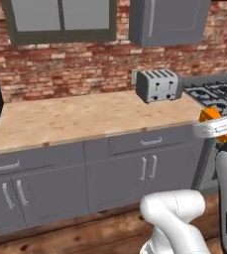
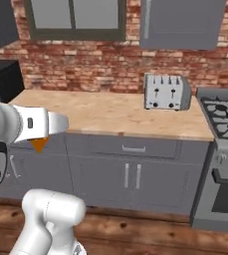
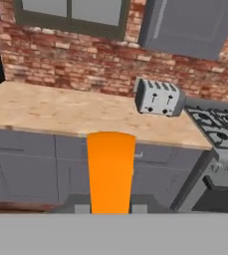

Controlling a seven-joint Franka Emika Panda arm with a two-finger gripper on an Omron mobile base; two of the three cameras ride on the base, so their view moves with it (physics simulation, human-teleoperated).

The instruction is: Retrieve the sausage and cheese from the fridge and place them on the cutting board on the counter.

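A: Brick wall, tan counter (image 3: 51, 112) with a toaster (image 3: 157, 97) by the stove (image 3: 217, 129). Cheese?

B: Orange cheese (image 3: 110, 169) pinched in the gripper (image 3: 110, 209), long axis pointing toward the counter, left of the toaster. No readable labels.

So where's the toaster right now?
The toaster stands at the back of the counter against the brick wall, at the counter's right end beside the stove.

Toaster (image 2: 167, 92) on counter (image 2: 105, 115), orange wedge (image 2: 39, 144), perhaps cheese
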